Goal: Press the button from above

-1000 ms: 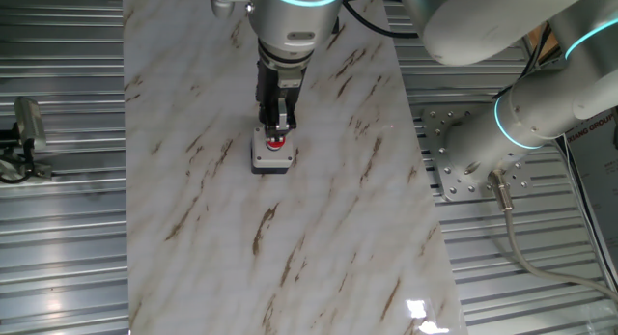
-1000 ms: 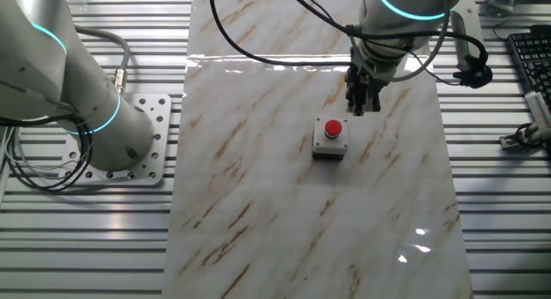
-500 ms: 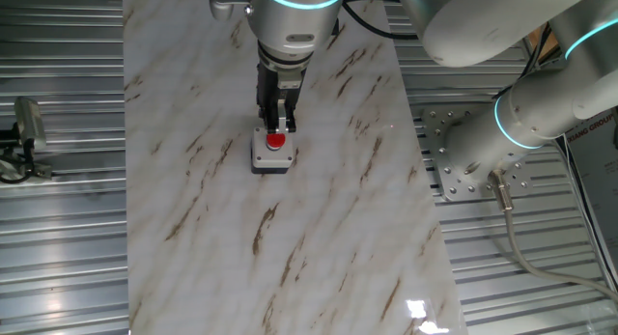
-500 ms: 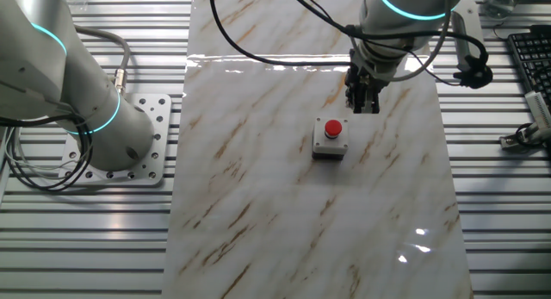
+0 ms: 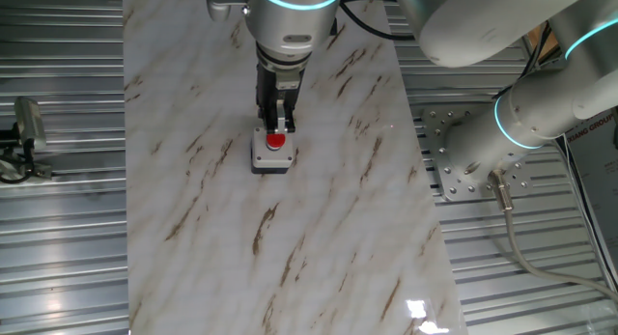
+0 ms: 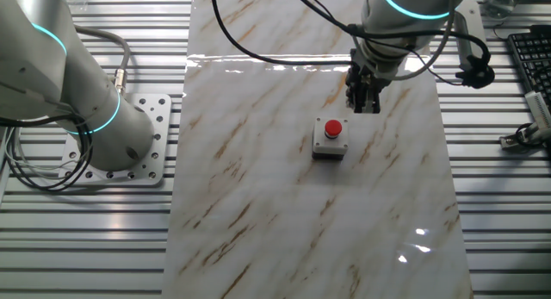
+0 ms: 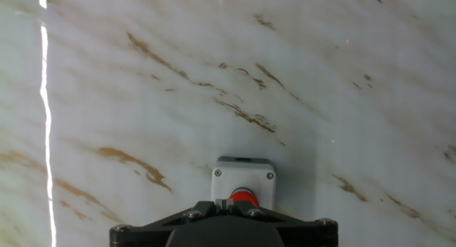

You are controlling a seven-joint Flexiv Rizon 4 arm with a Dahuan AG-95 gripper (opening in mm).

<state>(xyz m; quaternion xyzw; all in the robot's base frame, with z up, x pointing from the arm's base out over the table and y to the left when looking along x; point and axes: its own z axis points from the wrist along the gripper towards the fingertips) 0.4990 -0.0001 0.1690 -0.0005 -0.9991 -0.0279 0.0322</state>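
Note:
The button (image 5: 275, 140) is a small red round cap on a light-grey square housing (image 5: 271, 159) that stands on the marble-patterned table top. It also shows in the other fixed view (image 6: 332, 128) and at the bottom of the hand view (image 7: 244, 198). My gripper (image 5: 278, 125) hangs a short way above the button, fingers pointing down, apart from it. In the other fixed view the gripper (image 6: 363, 105) shows up and to the right of the button. In the hand view the fingertips (image 7: 226, 203) touch each other, so the gripper is shut and empty.
The marble sheet (image 6: 258, 204) lies over a ribbed metal table (image 6: 86, 247). A second robot arm's base (image 6: 103, 118) stands on a bolted plate beside the sheet. A keyboard (image 6: 529, 58) and small tools lie at the far right edge.
The gripper has risen slightly; more of the red cap shows below the fingertips now. The button has not moved.

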